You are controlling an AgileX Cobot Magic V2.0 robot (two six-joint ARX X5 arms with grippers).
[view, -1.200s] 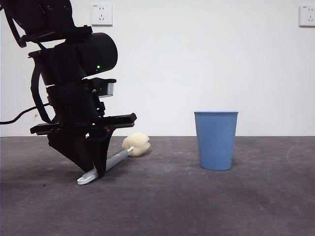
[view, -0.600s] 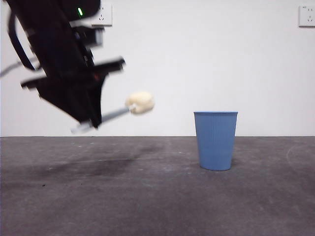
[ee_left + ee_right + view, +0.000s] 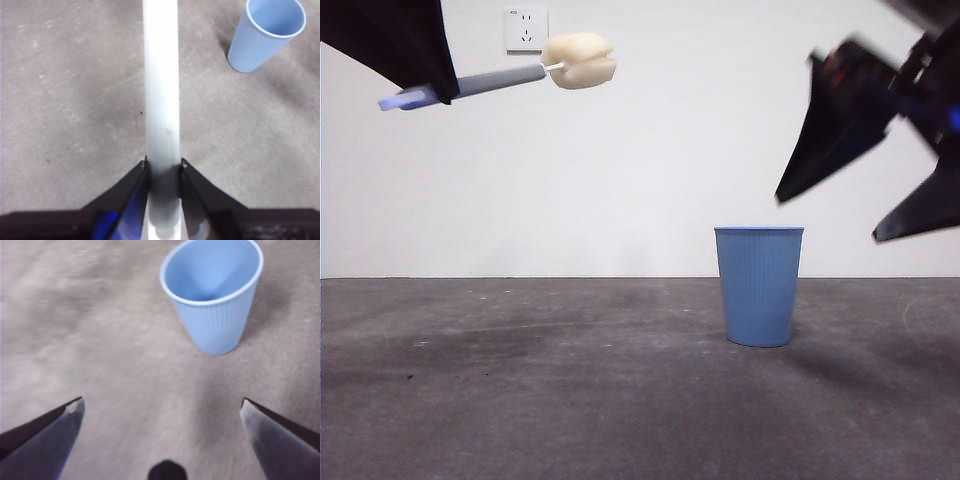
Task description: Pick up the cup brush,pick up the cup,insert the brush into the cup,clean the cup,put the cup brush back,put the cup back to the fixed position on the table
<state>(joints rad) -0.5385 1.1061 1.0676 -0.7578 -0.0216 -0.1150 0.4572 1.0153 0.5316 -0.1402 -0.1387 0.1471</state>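
Observation:
High at the upper left of the front view, my left gripper [image 3: 425,95] is shut on the grey handle of the cup brush [image 3: 500,80]; its cream sponge head [image 3: 579,60] points right. In the left wrist view the handle [image 3: 161,90] runs straight out from between the jaws. The blue ribbed cup [image 3: 758,285] stands upright on the table [image 3: 570,390], right of centre. My right gripper [image 3: 840,215] hangs open above and to the right of the cup, blurred. Its wrist view shows the cup [image 3: 214,305] ahead of the wide-apart fingers [image 3: 55,430].
White wall behind with a socket [image 3: 526,29] at upper left. The dark grey table stretches wide on both sides of the cup.
The left gripper has lifted the brush from the table to high at the upper left. The right gripper has come into view at the upper right. The cup has not moved.

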